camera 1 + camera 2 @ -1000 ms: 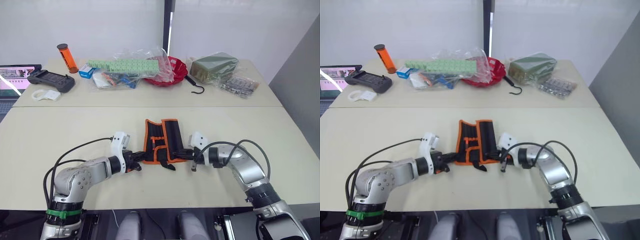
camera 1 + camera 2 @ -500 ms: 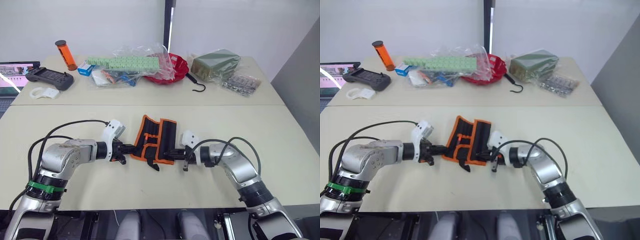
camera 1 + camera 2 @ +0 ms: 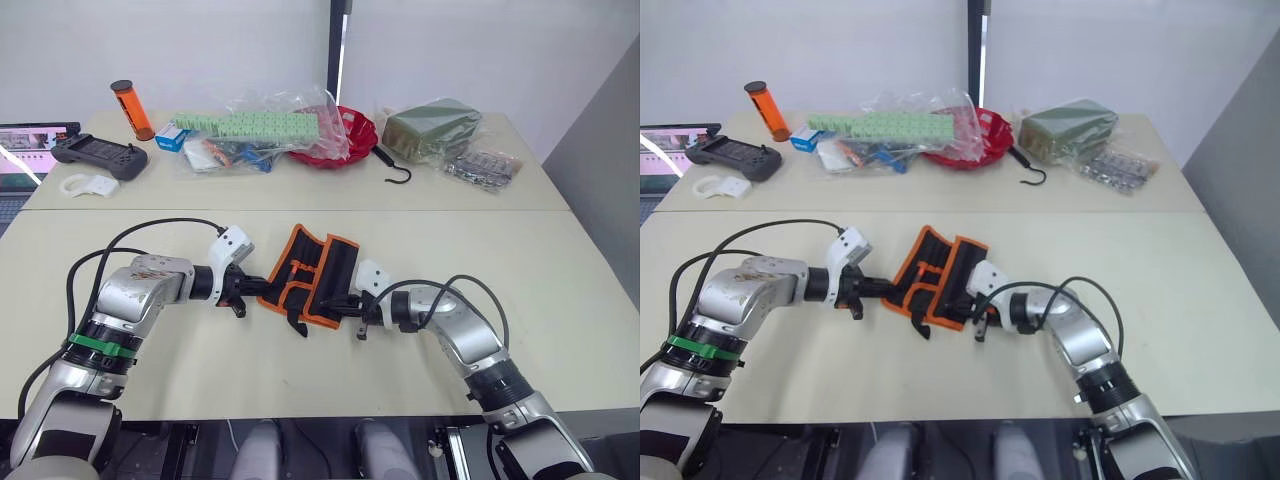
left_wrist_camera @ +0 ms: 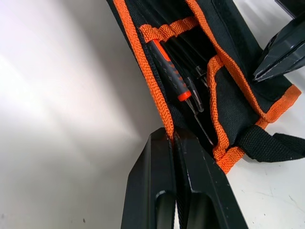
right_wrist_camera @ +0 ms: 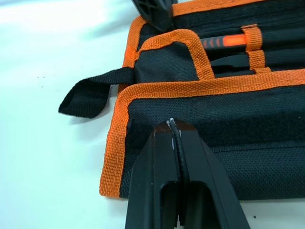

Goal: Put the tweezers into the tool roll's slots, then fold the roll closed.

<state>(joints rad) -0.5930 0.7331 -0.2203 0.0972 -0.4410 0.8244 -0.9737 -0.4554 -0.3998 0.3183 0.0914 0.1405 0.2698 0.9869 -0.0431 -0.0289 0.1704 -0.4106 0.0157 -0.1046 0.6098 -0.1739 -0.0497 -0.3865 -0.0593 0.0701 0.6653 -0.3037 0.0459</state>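
Observation:
The tool roll (image 3: 312, 274), black fabric with orange trim, lies partly folded and tilted near the middle of the front table. My left gripper (image 3: 248, 291) is shut on its orange left edge (image 4: 157, 90). My right gripper (image 3: 347, 304) is shut on the folded-over right flap (image 5: 267, 133). Inside, slim black tweezers (image 4: 194, 89) sit in the slots (image 4: 181, 50) beside an orange-and-black handled tool (image 4: 167, 67). The black strap (image 5: 88, 95) trails off the roll's near end.
On the rear table stand a red bowl (image 3: 352, 135), a black hook (image 3: 396, 172), a green package (image 3: 430, 128), plastic bags with green blocks (image 3: 250, 128), an orange tube (image 3: 130, 110), a black controller (image 3: 100, 156) and a laptop (image 3: 22, 152).
Both grippers have moved left, keeping their hold on the roll. The roll has slid left and turned so that its far end leans right. The camera also shifted.

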